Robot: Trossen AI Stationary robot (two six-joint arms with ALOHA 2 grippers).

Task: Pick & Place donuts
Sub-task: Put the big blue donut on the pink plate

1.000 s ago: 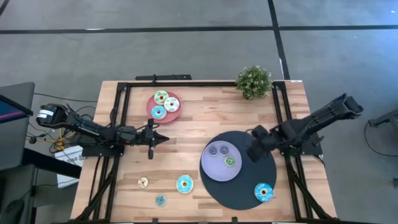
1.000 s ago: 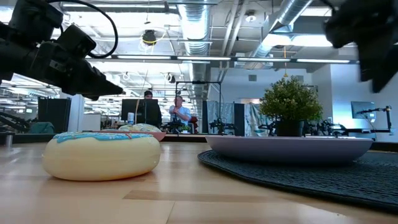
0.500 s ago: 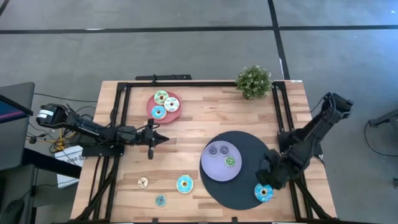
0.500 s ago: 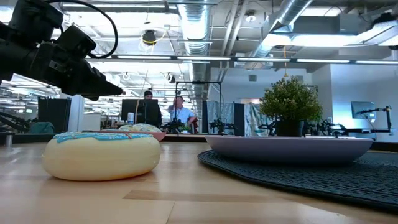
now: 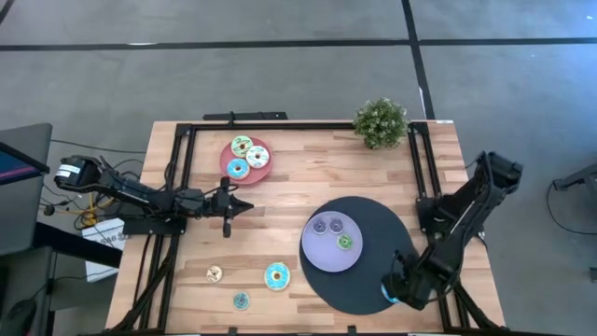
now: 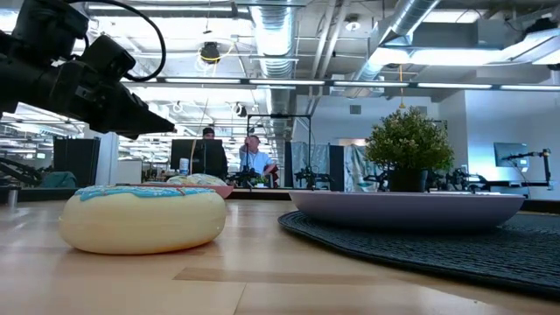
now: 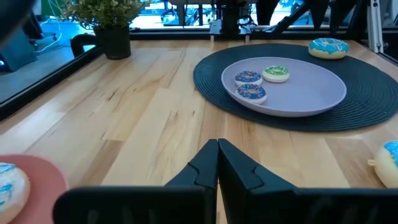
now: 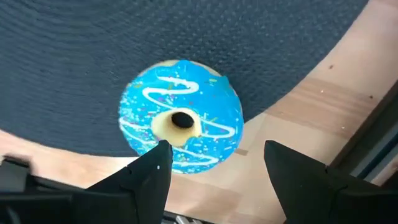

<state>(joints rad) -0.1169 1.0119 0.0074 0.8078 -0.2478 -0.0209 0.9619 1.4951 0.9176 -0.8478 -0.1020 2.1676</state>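
A big teal-iced donut point(image 8: 180, 124) lies flat on the near right edge of the dark round mat point(image 5: 373, 224). My right gripper point(image 8: 214, 165) hangs open just above it and points down; in the high view it point(image 5: 396, 283) hides most of that donut. The lavender plate point(image 5: 322, 252) on the mat holds three small donuts. The pink plate point(image 5: 246, 159) at the far left holds three more. A teal donut point(image 5: 276, 276), a small cream one point(image 5: 215, 273) and a small teal one point(image 5: 241, 301) lie on the wood near the front. My left gripper point(image 5: 233, 207) waits shut at the table's left.
A small potted plant point(image 5: 381, 121) stands at the far right corner. Black frame rails point(image 5: 415, 168) run along the table's sides and far edge. Bare wood lies between the two plates, in the middle of the table.
My right gripper has swung from beside the lavender plate toward the table's near edge and come down over the teal donut on the mat, rolling about its own axis on the way. Its fingers have stayed open. No donut has moved.
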